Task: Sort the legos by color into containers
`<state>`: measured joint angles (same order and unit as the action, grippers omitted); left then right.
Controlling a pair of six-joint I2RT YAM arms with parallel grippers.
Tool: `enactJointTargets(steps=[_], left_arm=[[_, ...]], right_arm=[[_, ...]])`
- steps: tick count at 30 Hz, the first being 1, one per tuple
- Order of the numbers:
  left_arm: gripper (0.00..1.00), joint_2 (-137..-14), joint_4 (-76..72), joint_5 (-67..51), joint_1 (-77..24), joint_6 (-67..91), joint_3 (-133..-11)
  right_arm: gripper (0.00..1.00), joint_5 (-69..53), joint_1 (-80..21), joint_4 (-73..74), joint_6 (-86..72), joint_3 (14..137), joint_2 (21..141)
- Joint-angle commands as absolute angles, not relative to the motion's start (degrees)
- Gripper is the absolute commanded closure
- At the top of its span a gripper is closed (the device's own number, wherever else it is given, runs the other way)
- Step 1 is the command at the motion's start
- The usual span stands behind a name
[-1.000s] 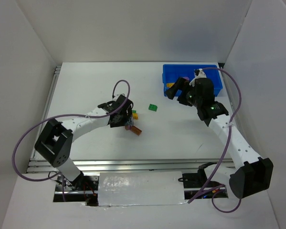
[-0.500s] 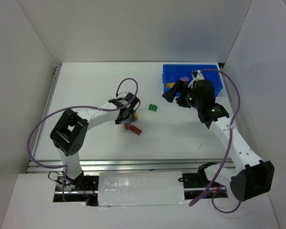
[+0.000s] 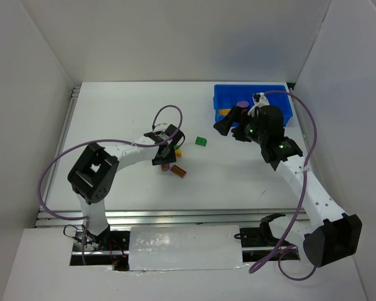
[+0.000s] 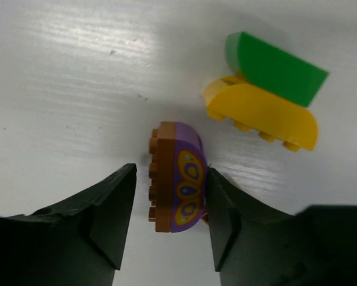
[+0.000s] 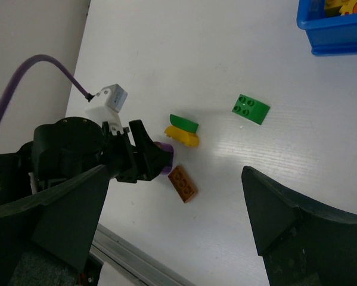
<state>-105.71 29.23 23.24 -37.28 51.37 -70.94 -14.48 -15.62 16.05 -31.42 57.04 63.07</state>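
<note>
I am working on a white table (image 3: 125, 113), glossy, with a faint streaked grain that catches the light under my left hand (image 4: 170, 176). White walls (image 3: 175, 37) close it in on three sides. A metal rail (image 3: 71, 100) runs along the table's edge out past my left arm, and purple cables (image 3: 46, 175) loop from both my arms.

My left hand is low on the table with its jaws narrow around a brown-and-purple brick (image 4: 177, 179). One finger (image 4: 217, 208) touches the purple side, and a sliver of table shows between the other finger and the brown side. Just ahead of those fingertips lies a yellow brick (image 4: 261, 116) with a green curved piece (image 4: 273, 68) leaning on it. A brown-orange brick (image 5: 183, 183) lies flat just beside the same hand. A green square brick (image 5: 251, 109) sits farther on, between my two hands.

My right hand (image 3: 228, 120) hangs with its jaws wide and nothing between them. The blue tray (image 3: 282, 94) is right beside it on the far side, and it holds a purple round piece (image 3: 241, 103) and a yellow piece (image 3: 224, 112).

The only marking I can make out is a pattern of yellow ovals printed on the purple face of the brick. The small white print on my left arm's black housing (image 5: 11, 179) is too small to read.
</note>
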Motion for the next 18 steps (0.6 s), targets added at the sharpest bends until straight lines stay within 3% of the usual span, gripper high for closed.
enactJointTargets(steps=[1,4,6,8,9,10,12,18], left_arm=[[0.37,-105.7,30.2,23.1,-37.4,52.4,-68.5],[0.35,-105.6,30.1,23.0,-37.3,52.0,-67.9],[0.39,-105.8,29.9,23.0,-37.4,51.9,-67.9],[0.54,-105.7,29.8,23.1,-37.3,51.9,-67.6],[0.74,-105.3,29.9,23.1,-37.3,52.1,-67.6],[0.85,-104.9,30.1,23.2,-37.3,52.2,-67.5],[1.0,-102.7,30.4,23.3,-37.3,52.6,-67.3],[1.0,-87.8,31.2,22.7,-37.3,54.3,-66.1]], right_arm=[[0.0,-15.9,-16.1,14.4,-30.5,57.0,61.7],[0.0,-16.1,-16.2,14.3,-30.5,57.0,61.3],[0.0,-16.1,-16.2,14.3,-30.5,57.0,61.1],[0.0,-16.1,-16.1,14.3,-30.5,57.0,60.8],[0.0,-16.1,-16.2,14.2,-30.5,56.9,60.7],[0.0,-16.2,-16.1,14.2,-30.4,57.0,60.8],[0.0,-17.9,-16.1,13.1,-30.5,56.4,60.9],[0.0,-27.2,-16.1,5.2,-32.1,52.0,60.1]])
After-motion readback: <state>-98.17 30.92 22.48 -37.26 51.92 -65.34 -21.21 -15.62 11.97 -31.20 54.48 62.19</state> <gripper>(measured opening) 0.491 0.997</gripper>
